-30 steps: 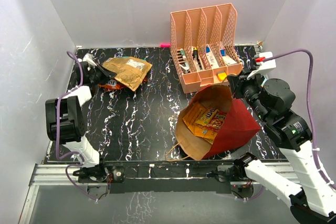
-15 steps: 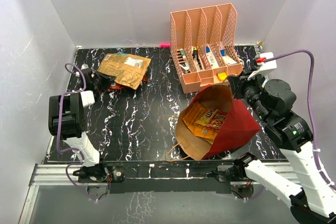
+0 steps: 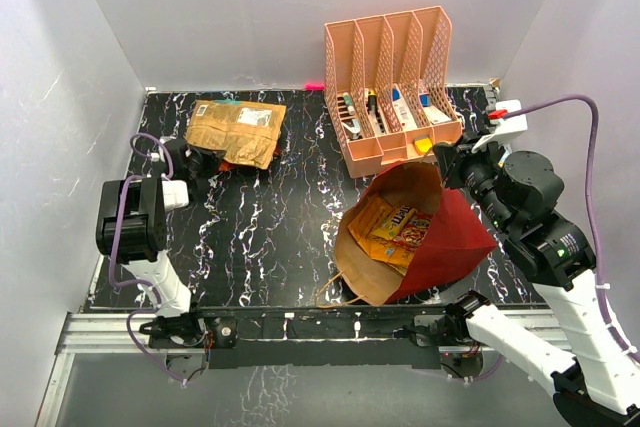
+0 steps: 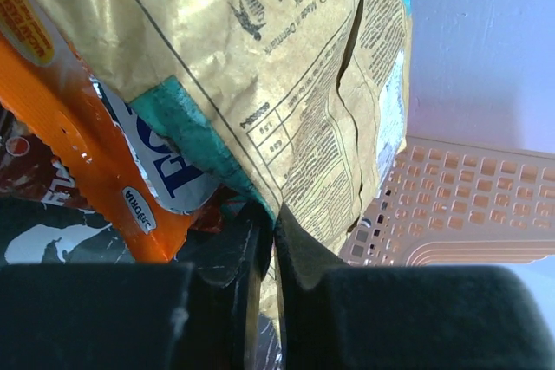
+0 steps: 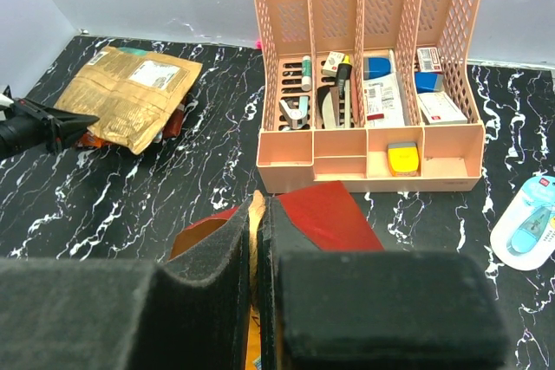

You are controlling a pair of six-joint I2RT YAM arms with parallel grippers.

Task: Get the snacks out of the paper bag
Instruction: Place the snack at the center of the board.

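Observation:
The dark red paper bag (image 3: pixel 445 237) lies tilted at the right, its brown mouth open toward the left. Several orange and brown snacks (image 3: pixel 395 227) lie inside. My right gripper (image 3: pixel 450 162) is shut on the bag's upper rim (image 5: pixel 257 214). At the back left, a gold snack packet (image 3: pixel 237 130) lies over an orange packet (image 4: pixel 78 171) and a dark brown one (image 4: pixel 186 127). My left gripper (image 3: pixel 205 160) is shut on the gold packet's near edge (image 4: pixel 286 145), as the left wrist view (image 4: pixel 276 214) shows. The gold packet also shows in the right wrist view (image 5: pixel 130 97).
A peach mesh organizer (image 3: pixel 390 87) with pens and small items stands at the back, just behind the bag. A small light-blue tag-like object (image 5: pixel 529 223) lies on the table right of the organizer. White walls close in the black marbled table (image 3: pixel 270 237).
My left wrist has swung toward the near side, and the gold packet has turned and shifted slightly toward the back. The right arm and the bag have not moved.

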